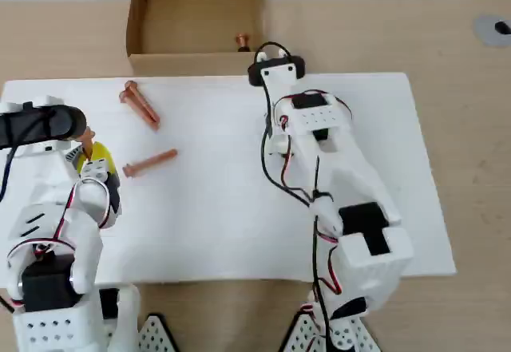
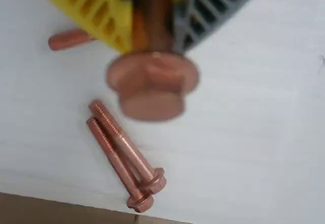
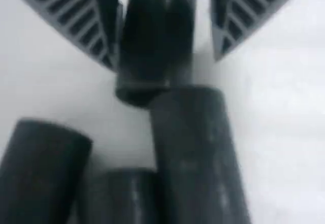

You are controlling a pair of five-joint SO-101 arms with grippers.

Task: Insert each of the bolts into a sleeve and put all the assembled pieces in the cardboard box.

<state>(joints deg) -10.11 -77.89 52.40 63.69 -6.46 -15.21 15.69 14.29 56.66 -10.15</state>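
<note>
You have five copper bolts in all. Starting at the left of the high view, the left gripper is pinched shut on the first bolt. Its shank runs up between the yellow finger and the grey finger, and its flanged hex head hangs clear below the fingertips, above the white sheet.

Just to the right, a pair of bolts lies side by side on the sheet. They touch along their threaded shanks, with their heads toward the cardboard box. A single bolt lies apart from them, nearer you, with its head pointing back toward the left gripper.

The fifth bolt sits inside the box, against the front wall near the right corner. It is too small to tell whether it wears a sleeve. The box rests on the tan surface, just beyond the sheet's far edge.

Farther right, the right arm leans over the middle of the sheet. The right gripper is spread. One dark sleeve stands between its ribbed grey fingers, close against one finger with a gap at the other.

Three more sleeves crowd the sheet just in front of the gripper: a large one butting against the sleeve between the fingers, a second off to one side, and a third between those two. That makes four sleeves you can count, all plain matte black cylinders. A dark shape beside the framed sleeve may be a fifth, but you cannot tell.
</note>
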